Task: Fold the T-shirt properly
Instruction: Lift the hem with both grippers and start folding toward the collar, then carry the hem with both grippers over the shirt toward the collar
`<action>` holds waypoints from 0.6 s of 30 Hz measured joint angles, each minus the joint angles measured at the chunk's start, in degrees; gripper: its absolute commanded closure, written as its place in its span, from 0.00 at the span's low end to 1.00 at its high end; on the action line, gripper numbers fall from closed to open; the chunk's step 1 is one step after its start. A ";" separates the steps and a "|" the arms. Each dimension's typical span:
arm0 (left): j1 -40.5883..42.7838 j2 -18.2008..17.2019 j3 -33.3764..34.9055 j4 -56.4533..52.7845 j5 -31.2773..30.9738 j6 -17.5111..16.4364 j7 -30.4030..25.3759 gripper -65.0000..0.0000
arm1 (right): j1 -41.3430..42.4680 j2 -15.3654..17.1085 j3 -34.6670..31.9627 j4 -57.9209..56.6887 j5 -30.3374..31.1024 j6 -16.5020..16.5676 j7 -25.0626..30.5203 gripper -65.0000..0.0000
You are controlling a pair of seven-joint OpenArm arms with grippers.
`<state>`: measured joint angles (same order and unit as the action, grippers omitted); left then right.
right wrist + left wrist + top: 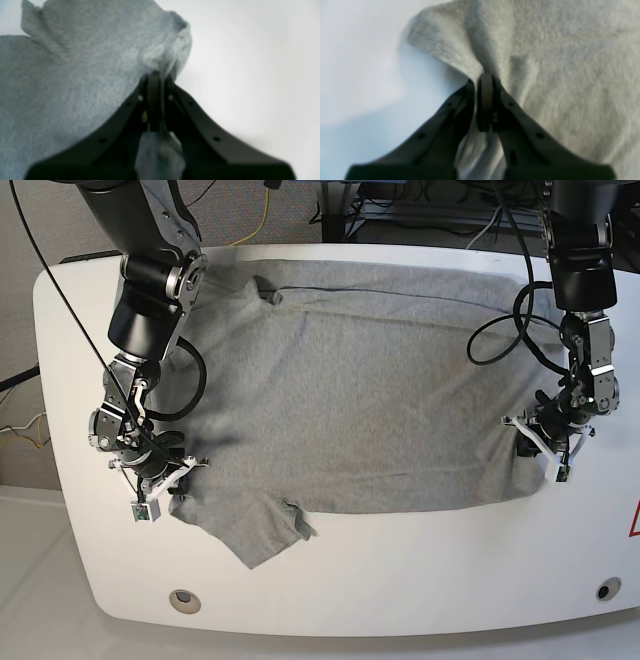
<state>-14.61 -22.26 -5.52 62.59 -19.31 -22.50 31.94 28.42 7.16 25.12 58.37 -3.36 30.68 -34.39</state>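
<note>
The T-shirt (350, 380) lies spread plain side up across the white tabletop (420, 580). The left gripper (545, 442), at three o'clock, has its fingers clamped on the cloth edge; the right gripper (160, 480), at eight o'clock, pinches the edge likewise. I'd say a fold is starting: both should lift together and carry the near edge across evenly.

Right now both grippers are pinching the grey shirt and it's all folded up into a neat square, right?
Not folded. The base view shows the shirt spread across the table. Both the left gripper and right gripper do pinch it.
</note>
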 measured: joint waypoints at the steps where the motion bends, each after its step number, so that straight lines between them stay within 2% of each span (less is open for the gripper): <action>1: 0.26 0.00 0.00 0.92 0.09 0.02 0.83 0.98 | -0.42 -0.02 0.00 1.05 0.15 0.00 -0.26 1.00; 7: 0.85 0.00 0.00 5.11 0.13 -0.02 3.65 0.98 | -3.34 0.02 -0.04 5.79 0.17 0.22 -0.39 1.00; 13: 1.57 0.00 0.00 8.92 0.07 0.00 5.62 0.98 | -4.02 0.28 -0.04 7.19 0.04 0.20 -4.87 1.00; 18: 1.51 0.00 0.00 10.78 0.15 -0.02 7.74 0.98 | -3.80 0.46 -0.11 8.79 0.13 0.22 -6.34 1.00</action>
<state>-13.10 -22.26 -5.52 73.36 -19.16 -22.52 39.68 24.62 7.62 25.02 67.16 -3.22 30.89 -40.73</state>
